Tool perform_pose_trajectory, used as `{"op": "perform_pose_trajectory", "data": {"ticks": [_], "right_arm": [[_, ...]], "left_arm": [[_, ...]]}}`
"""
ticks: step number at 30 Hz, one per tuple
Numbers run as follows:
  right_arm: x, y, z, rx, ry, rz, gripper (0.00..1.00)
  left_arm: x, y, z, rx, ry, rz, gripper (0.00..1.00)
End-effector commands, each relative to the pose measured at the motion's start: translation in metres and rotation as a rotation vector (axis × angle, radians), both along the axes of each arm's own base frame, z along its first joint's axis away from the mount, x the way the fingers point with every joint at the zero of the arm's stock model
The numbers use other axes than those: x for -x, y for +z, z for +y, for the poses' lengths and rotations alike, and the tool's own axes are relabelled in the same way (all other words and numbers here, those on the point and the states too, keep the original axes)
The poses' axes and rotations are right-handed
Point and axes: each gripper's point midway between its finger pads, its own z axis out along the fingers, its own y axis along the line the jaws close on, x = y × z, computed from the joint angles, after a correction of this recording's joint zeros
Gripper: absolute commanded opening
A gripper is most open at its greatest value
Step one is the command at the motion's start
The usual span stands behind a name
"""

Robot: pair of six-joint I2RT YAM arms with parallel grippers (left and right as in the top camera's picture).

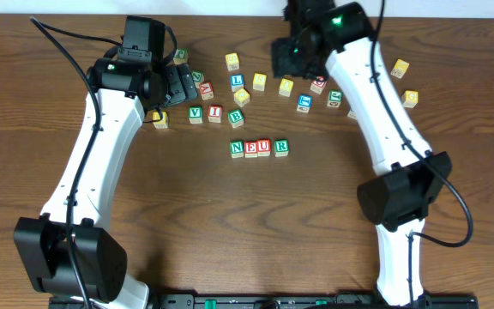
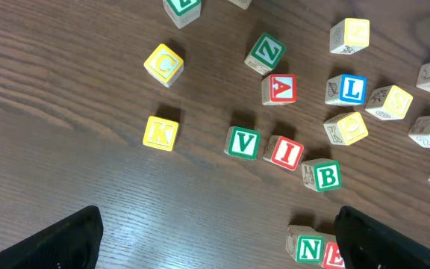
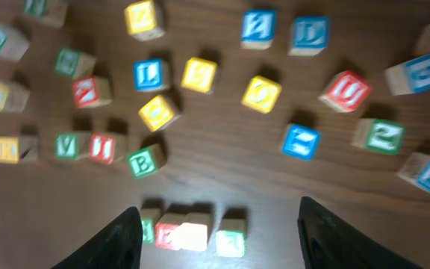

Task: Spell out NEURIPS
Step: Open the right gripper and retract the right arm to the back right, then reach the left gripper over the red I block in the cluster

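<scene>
Four cubes form a row mid-table: green N [image 1: 237, 148], red E [image 1: 251, 148], U [image 1: 265, 148] and green R [image 1: 281, 148]. In the left wrist view only the N [image 2: 308, 247] and a sliver of the E show, beside the right finger. The red I [image 2: 286, 153] [image 1: 215, 112] lies between a green V and a green B. My left gripper [image 2: 226, 246] [image 1: 181, 83] hovers open above the left edge of the loose cubes. Over the far cluster, my right gripper [image 3: 215, 239] [image 1: 286, 58] is open and holds nothing. The blurred row [image 3: 192, 230] shows below it.
Loose cubes are scattered behind the row: yellow K [image 2: 160, 133], yellow C [image 2: 163, 65], green V [image 2: 242, 142], green B [image 2: 325, 176], blue L [image 2: 351, 89], red A [image 2: 281, 88]. More blue, yellow and green cubes [image 3: 301, 141] lie to the right.
</scene>
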Motion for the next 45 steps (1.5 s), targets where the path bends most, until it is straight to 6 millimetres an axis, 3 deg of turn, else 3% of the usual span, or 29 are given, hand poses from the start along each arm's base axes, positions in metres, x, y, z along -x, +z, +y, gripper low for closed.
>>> {"op": "perform_pose_trajectory", "data": {"ticks": [1,7,16,20,25,35,45], "right_arm": [[-0.017,0.009,-0.043,0.021,-0.092,-0.032,0.61],[-0.030,0.005,-0.094,0.073,-0.199,-0.036,0.61],[-0.029,-0.014,-0.149,0.097,-0.318,0.033,0.61],[-0.025,-0.020,-0.163,0.085,-0.342,0.069,0.61],[-0.024,-0.021,-0.155,0.065,-0.325,0.079,0.61],[-0.023,-0.023,-0.119,0.054,-0.273,0.073,0.63],[-0.022,-0.023,-0.109,0.056,-0.252,0.070,0.65]], "left_arm": [[0.002,-0.010,0.002,-0.008,0.013,0.027,0.98],[0.002,-0.010,0.002,-0.008,0.013,0.027,0.98],[0.002,-0.010,0.002,-0.008,0.013,0.027,0.98],[0.002,-0.010,0.002,-0.008,0.013,0.028,0.98],[0.001,-0.010,0.002,-0.008,0.012,0.025,0.98],[0.001,-0.010,0.002,-0.008,0.012,0.025,0.98],[0.001,-0.010,0.002,-0.015,-0.001,0.024,0.98]]}}
